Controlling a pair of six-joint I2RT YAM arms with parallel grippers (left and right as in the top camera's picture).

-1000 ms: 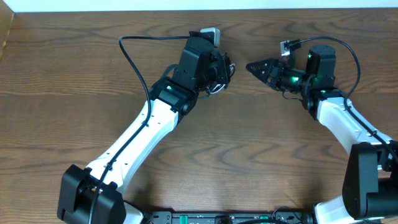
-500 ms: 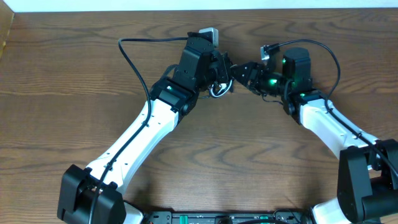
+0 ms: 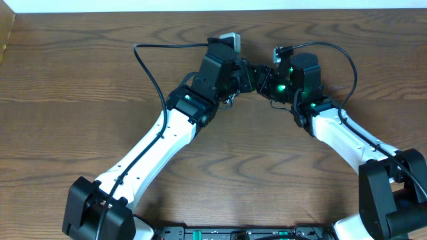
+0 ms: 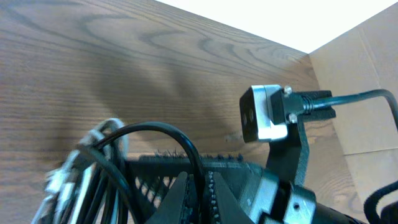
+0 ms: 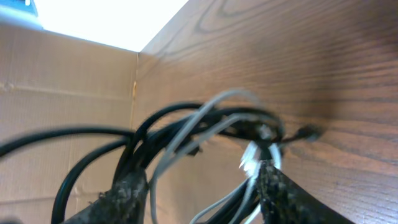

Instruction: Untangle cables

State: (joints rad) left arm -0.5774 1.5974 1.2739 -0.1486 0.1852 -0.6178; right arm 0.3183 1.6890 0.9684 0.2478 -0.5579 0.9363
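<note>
1. The cables (image 3: 230,99), seen from overhead, are a small tangle of black and pale strands. It hangs just under the left gripper (image 3: 244,75) at the far middle of the wooden table (image 3: 80,80). The right gripper (image 3: 261,80) points at the left one, tip to tip and very near it. The arm bodies hide the fingers here, so neither claw's state can be told from this view.
2. In the left wrist view, the left gripper (image 4: 200,185) is clenched, its two fingers close together. A black strand of the cables (image 4: 163,132) arches up and drops into the narrow gap between them. The rest of the bundle, black and silvery, bunches at the lower left above the wood. Beyond the fingers a small silver-and-black box (image 4: 264,113) sits on the right arm, with a thick black cord (image 4: 348,99) plugged into it. A cardboard wall (image 4: 367,74) stands at the table's edge.
3. In the right wrist view, the right gripper (image 5: 202,180) is released, with its fingers (image 5: 277,186) well apart. The blurred tangle of the cables (image 5: 205,124) lies between and just ahead of them. Pale strands run down beside one finger and black strands pass the other. A small dark end plug (image 5: 308,132) sticks out near the wood; whether it touches cannot be told.
</note>
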